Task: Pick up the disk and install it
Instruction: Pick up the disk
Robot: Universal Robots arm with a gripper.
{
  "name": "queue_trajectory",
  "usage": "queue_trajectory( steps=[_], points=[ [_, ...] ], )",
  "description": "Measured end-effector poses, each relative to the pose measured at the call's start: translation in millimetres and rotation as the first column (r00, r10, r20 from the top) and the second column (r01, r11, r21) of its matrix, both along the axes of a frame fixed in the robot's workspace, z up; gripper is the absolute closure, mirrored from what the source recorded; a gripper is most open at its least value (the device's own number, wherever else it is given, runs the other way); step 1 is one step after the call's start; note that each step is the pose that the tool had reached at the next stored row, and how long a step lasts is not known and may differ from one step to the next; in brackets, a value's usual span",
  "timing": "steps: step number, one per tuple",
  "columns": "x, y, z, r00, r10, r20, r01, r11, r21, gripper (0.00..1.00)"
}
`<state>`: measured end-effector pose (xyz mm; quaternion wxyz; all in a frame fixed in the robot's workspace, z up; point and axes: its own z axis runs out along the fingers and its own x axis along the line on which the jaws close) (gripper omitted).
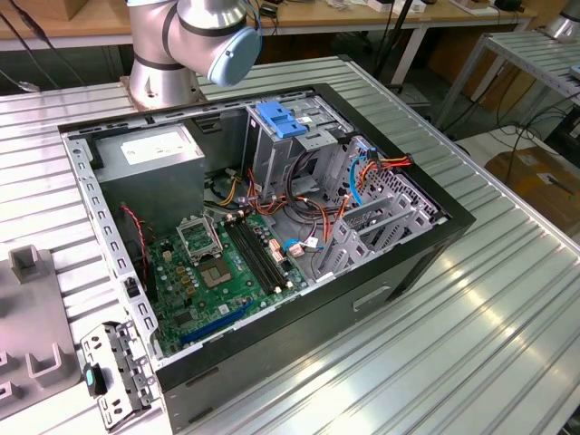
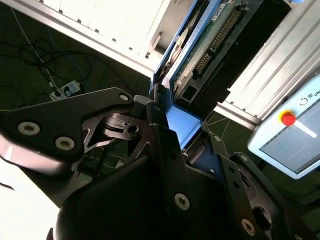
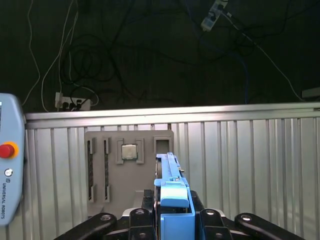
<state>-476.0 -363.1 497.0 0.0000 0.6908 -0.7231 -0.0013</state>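
Fingers [image 3: 197,205] are clamped on the disk [image 3: 172,197], its blue side rail pinched between them, and in both wrist views the disk juts out past their tips. Beyond the fingers, well apart from them, a grey tray [image 3: 107,175] lies on the ribbed metal surface [image 3: 250,160].
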Motion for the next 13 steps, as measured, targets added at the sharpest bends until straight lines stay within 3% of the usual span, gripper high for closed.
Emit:
queue_trajectory(
  steps=[6,13],
  points=[
    [0.0,0.0,14.2,1.0,0.0,-0.0024,0.0,1.0,0.0,0.63],
    [0.1,0.0,14.9,1.0,0.0,-0.0025,0.0,1.0,0.0,0.63]
  ],
)
